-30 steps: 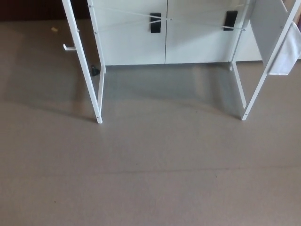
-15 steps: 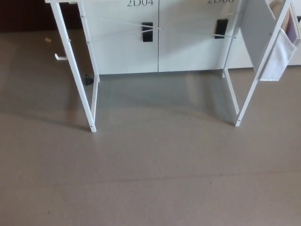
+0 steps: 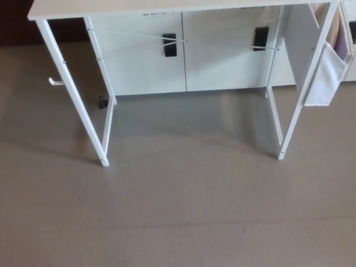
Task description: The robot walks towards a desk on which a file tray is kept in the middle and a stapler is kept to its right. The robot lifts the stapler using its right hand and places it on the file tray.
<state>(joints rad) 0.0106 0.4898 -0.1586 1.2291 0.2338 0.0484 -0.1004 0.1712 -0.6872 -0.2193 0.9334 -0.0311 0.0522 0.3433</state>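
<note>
head view: the only view; camera looks down at the floor (image 3: 178, 217) and the lower half of a white desk (image 3: 111, 8).
desk: only the front edge of its top shows, a thin strip along the upper border; front left leg (image 3: 73, 92) and front right leg (image 3: 293, 119) both slant outward going up.
behind desk: white cabinet (image 3: 222, 61) with two black handles (image 3: 169, 44) (image 3: 260, 39).
right side: pale fabric pouch (image 3: 327, 75) hangs off the desk frame.
left side: small white hook (image 3: 55, 82) on the frame; small dark item (image 3: 102, 102) on the floor by the rear leg, too small to tell what it is.
stapler: not in view; per the task it should be on the desk top, right of the tray, and that surface is out of frame.
file tray: not in view, same reason.
stapler axis/heading: cannot tell, nothing of it shows.
left hand: out of frame, finger state cannot be told.
right hand: out of frame, finger state cannot be told.
step (judged): approach walk, robot well apart from the desk, no reach begun.
risk 1: walking in off-centre could clip a splayed front leg and jolt the top, shifting the stapler.
risk 2: the right arm could snag the hanging pouch on the reach.
risk 3: with the top unseen, stopping too far back or too close would spoil the grasp.
</note>
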